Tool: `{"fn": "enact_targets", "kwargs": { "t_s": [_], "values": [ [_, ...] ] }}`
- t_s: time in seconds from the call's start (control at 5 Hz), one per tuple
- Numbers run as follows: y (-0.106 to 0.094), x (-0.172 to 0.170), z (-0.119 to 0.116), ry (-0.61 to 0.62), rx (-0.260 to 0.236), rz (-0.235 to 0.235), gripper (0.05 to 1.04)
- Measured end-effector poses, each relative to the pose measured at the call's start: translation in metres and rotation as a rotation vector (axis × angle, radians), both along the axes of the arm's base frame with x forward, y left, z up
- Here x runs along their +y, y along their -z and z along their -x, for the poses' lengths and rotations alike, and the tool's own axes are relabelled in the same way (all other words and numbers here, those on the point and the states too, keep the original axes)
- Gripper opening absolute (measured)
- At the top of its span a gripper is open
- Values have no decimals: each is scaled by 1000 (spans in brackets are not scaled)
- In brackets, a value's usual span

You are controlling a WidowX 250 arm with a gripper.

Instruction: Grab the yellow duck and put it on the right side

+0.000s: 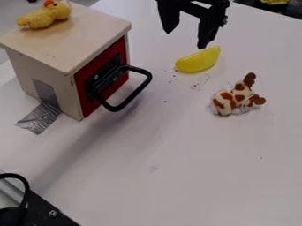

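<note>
yellow duck [45,17] lying on the flat roof of the box [70,33], which props it up. tape [40,117] at the box's base, likely there to stop sliding. gripper [186,39] spread and empty above the yellow banana [199,61], probably ready for grabbing. spotted plush [236,98] nearby. white table [177,176], faint smudges; grey floor [13,9] behind.

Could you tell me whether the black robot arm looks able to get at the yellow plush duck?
Probably yes: the black two-finger tool hangs open, and the duck lies uncovered on the cream box with a red front, though the tool would likely have to clear the box's top edge.
</note>
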State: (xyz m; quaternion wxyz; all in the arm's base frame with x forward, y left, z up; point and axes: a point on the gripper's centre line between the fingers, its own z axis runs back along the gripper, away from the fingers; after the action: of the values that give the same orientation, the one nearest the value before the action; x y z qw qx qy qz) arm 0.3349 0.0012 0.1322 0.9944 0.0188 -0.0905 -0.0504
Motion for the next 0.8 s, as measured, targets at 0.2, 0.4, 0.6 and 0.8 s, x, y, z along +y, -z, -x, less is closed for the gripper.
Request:
{"fn": "enact_targets", "kwargs": {
  "t_s": [0.2,0.4,0.6,0.8],
  "values": [
    [11,0,2,2,37,-2,999],
    [12,32,6,-67,53,-3,999],
    [-5,83,3,-152,14,-13,999],
    [-21,125,3,-138,-21,-34,999]
  ]
}}
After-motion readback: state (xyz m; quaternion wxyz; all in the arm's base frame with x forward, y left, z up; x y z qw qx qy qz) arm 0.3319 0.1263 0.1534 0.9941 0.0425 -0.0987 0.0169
